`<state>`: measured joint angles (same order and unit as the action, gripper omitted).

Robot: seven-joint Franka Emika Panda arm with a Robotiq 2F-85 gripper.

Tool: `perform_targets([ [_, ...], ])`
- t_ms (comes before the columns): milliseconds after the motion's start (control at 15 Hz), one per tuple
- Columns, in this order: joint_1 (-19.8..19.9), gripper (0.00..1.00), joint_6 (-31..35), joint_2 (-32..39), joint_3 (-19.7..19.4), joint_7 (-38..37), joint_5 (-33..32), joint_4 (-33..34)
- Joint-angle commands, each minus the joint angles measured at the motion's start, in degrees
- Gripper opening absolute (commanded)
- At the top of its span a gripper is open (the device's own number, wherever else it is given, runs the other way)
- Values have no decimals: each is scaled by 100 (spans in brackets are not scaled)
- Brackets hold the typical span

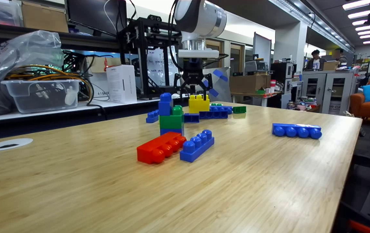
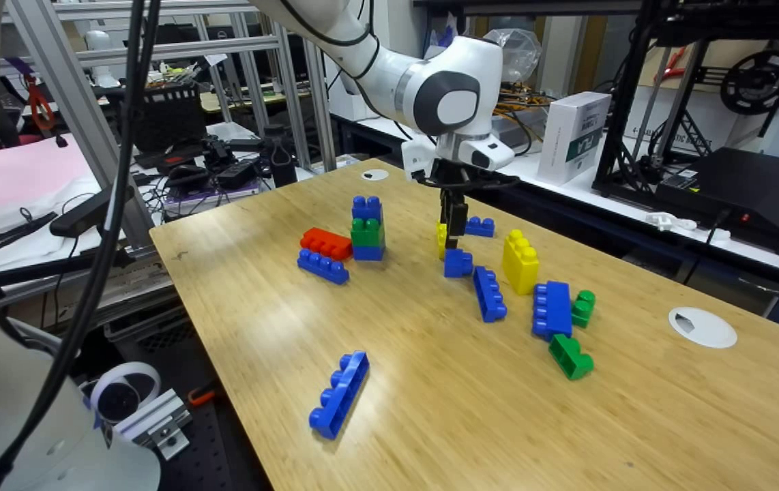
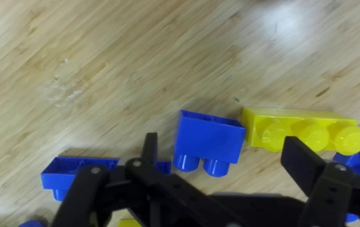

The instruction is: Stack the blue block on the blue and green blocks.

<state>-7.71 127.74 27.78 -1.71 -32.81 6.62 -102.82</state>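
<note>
Wooden counter (image 2: 430,395): we see an upright green-and-blue plastic stack (image 2: 368,235).
Squarish blue plastic block (image 3: 210,138): lying on its side, apart from the stack.
Black hand (image 3: 220,140): released, spread wide over the block.

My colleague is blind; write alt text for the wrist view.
An open pincer hovers over a squarish blue block lying on its side on a wooden tabletop. To its right sits a yellow brick; to its left, a longer blue brick, partly hidden.

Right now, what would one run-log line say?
squarish blue toy brick: on its side, ungripped | pincer: open, above it | blue-and-green brick stack: upright
</note>
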Motion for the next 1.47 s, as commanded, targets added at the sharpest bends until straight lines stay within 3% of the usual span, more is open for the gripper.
perform_targets([
  [0,85,100,237,-25,1,-66,207,-186],
  [533,129,100,261,109,-17,-31,243,-122],
  [867,311,100,-107,274,171,398,749,295],
  [1400,493,100,-653,536,163,563,1174,793],
])
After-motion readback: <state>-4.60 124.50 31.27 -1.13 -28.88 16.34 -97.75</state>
